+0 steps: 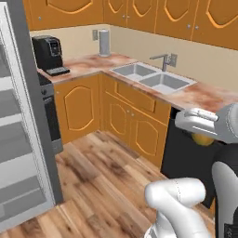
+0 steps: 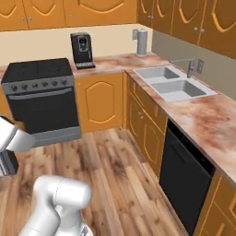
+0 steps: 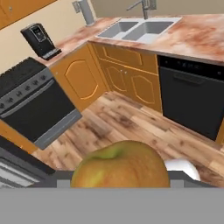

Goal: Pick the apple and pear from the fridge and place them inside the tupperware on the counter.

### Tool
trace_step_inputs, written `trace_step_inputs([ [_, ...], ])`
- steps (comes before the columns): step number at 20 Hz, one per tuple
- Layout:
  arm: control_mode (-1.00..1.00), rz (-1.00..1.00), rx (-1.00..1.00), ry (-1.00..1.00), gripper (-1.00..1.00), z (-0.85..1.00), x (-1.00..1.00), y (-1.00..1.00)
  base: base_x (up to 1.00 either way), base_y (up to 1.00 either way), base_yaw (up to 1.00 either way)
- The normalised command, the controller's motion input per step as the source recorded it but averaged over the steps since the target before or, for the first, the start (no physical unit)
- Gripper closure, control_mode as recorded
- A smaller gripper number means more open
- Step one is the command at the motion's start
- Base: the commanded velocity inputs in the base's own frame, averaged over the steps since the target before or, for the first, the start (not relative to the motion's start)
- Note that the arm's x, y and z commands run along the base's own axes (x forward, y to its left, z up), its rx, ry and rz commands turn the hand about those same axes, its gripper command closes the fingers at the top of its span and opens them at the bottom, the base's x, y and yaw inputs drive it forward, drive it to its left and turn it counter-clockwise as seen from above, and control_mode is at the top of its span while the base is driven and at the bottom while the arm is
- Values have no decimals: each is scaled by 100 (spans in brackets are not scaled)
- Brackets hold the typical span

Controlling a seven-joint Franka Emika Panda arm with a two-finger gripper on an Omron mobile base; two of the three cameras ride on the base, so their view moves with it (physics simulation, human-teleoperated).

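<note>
I've got the end effector [image 3: 120, 186] clamped on the apple [image 3: 120, 166], hanging over the wood floor [image 3: 131, 127], well out from the surface [image 3: 197, 37].

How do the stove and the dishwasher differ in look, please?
The stove has a grey knob panel and grey bottom drawer; the dishwasher is plain black. The stove's top is a cooktop; the dishwasher sits under the counter. Both are dark-fronted, among orange cabinets.

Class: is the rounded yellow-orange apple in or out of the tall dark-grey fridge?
Out: the apple sits at the gripper above wooden floor, away from the fridge.
</note>
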Motion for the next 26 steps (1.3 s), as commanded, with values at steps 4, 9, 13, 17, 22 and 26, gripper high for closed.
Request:
trace_step_inputs([
  [4,100,0,0,0,100,0,0,0,82,-30,-7],
  [9,100,0,0,0,100,0,0,0,96,-3,29],
  [13,100,0,0,0,100,0,0,0,100,-2,66],
  [17,100,0,0,0,100,0,0,0,100,-22,86],
  [22,100,0,0,0,100,0,0,0,95,-67,76],
  [26,100,0,0,0,100,0,0,0,87,-82,70],
])
